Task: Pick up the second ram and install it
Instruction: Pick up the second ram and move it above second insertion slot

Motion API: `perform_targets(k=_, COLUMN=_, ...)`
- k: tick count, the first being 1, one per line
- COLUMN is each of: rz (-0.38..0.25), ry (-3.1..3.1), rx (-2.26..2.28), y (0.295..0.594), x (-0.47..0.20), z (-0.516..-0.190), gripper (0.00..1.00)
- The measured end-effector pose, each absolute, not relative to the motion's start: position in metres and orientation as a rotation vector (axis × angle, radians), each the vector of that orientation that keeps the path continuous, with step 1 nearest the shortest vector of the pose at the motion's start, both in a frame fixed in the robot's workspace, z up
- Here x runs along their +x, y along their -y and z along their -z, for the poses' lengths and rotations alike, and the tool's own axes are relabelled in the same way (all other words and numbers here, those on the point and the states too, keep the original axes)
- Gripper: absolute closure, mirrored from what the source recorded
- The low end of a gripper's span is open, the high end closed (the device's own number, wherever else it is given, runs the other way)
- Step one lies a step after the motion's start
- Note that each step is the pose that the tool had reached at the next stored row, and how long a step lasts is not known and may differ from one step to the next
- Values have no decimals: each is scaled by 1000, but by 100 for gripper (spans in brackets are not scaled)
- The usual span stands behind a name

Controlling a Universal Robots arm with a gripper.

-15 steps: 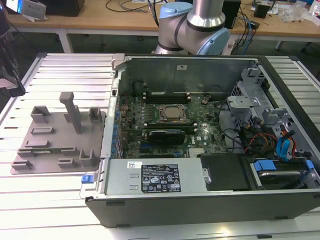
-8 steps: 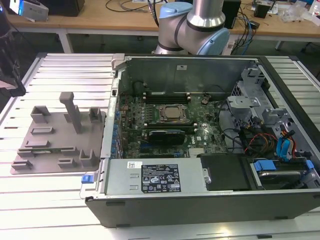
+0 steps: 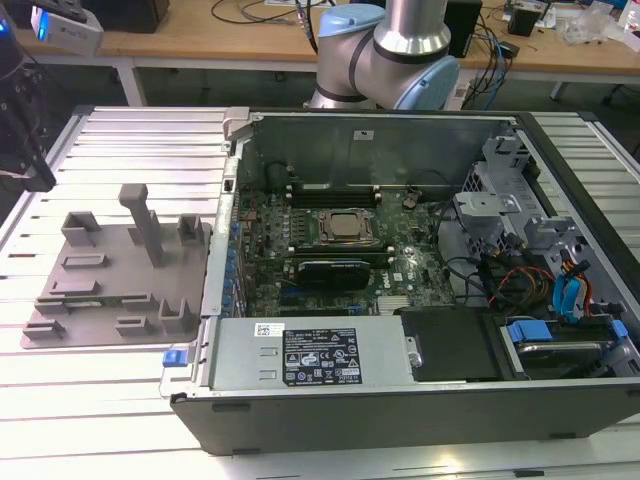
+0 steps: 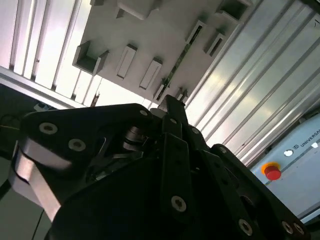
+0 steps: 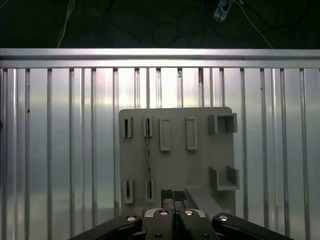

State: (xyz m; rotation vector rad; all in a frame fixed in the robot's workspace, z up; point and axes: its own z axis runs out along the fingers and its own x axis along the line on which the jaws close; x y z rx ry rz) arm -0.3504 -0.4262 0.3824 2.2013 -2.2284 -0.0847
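Grey holder (image 5: 200,165): a slotted block on the ribbed metal tabletop (image 5: 60,150), just beside the open computer case (image 3: 560,400).
Second ram (image 5: 148,160): stands on edge with its ends seated in two of the holder's slots, a thin dark line in both wrist views.
Gripper (image 5: 173,194): pads drawn together and holding nothing, above the holder and offset to one side of the stick.
Grasp advice: spread the pads, centre them over the stick's mid-length, face them to its flat sides, descend straight.
Risk: an off-centre pinch would likely tilt the stick or jam it in the slots.
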Motion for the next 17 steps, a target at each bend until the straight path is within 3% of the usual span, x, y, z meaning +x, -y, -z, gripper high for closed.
perform_targets(k=1, rz=85, ry=2229, rx=2201, y=426, x=-350, z=-382, gripper=91)
perform_targets(k=4, rz=85, ry=2229, rx=2201, y=426, x=-350, z=-382, gripper=72)
perform_targets(k=17, rz=85, ry=2229, rx=2201, y=436, x=-350, z=-368, gripper=72)
